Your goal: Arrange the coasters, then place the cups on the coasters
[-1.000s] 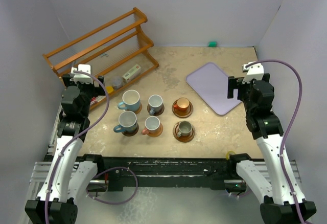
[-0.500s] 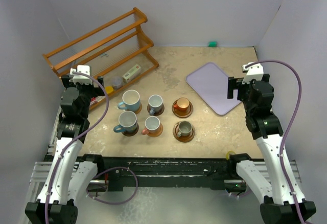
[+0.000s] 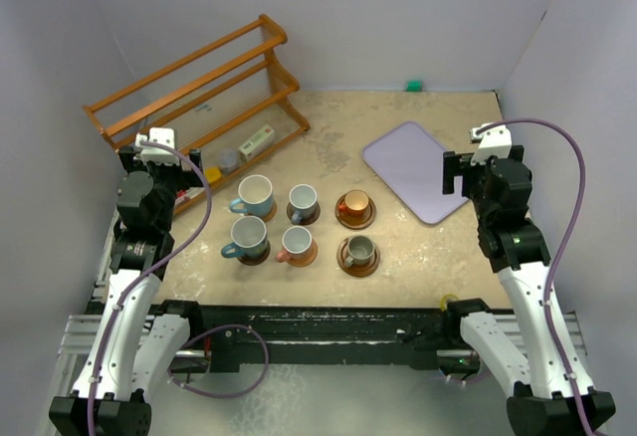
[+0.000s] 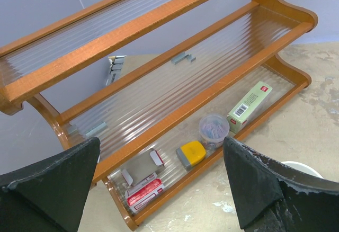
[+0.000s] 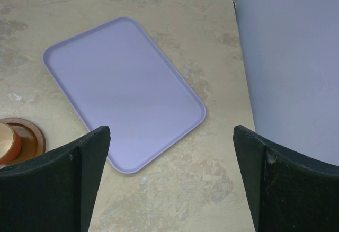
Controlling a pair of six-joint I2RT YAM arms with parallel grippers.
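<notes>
Six cups on six coasters, both claws released

The cups (image 3: 256,195) stand in two rows of three at mid-desk (image 3: 418,257), each on its own coaster (image 3: 369,217). The left claw (image 4: 164,189) gapes wide and empty before the wooden rack (image 4: 159,25) at far left. The right claw (image 5: 169,184) gapes wide and empty over the lavender tray (image 5: 122,83) at right, well apart from the cups.

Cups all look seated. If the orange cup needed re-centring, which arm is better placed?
Right, probably. The right gripper hangs open by the lavender tray, the orange cup at its view's edge; the left gripper faces the wooden rack, farther from that cup.
</notes>
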